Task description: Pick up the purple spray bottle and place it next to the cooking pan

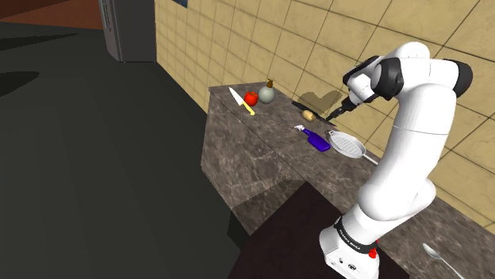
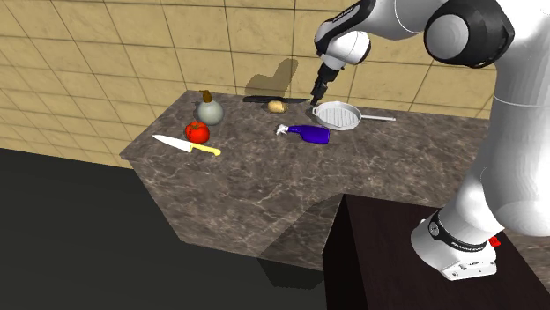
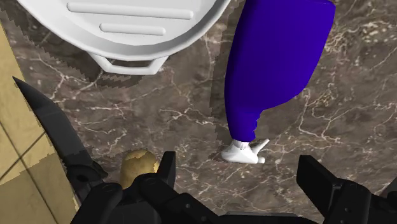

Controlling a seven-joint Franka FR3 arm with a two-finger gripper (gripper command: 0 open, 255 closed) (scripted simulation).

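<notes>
Purple spray bottle with a white nozzle [image 2: 308, 134] lies flat on its side on the dark veined stone desk [image 2: 256, 189], just ahead of and below the all-black two-finger pincer [image 2: 315, 95]. Its nozzle end is nearest the fingertips and its body runs away from them. Pincer fingers [image 3: 164, 181] stand apart and clasp nothing. The nozzle sits in line with the gap but beyond the tips, so the bottle is not held. Pale round ribbed cooking pan with a long thin handle [image 2: 338, 114] rests just beside the bottle's body, ahead of the pincer; I cannot tell whether rim and bottle touch. Judgement: lying this close to the pan, the bottle already meets the asked placement, which would explain an open hand hanging clear above the desk. Small tan potato [image 3: 139, 167] sits right beside one finger. A black-bladed knife [image 3: 51, 124] lies past it, along the foot of the tan tiled wall [image 2: 132, 44]. Judgement: any descent here risks nudging those two, so a straight lift looks safer. Yellow-handled knife [image 2: 187, 144], red tomato [image 2: 197, 132] and grey gourd-shaped jug [image 2: 209, 109] lie well apart from the pincer, at the desk's far end.
</notes>
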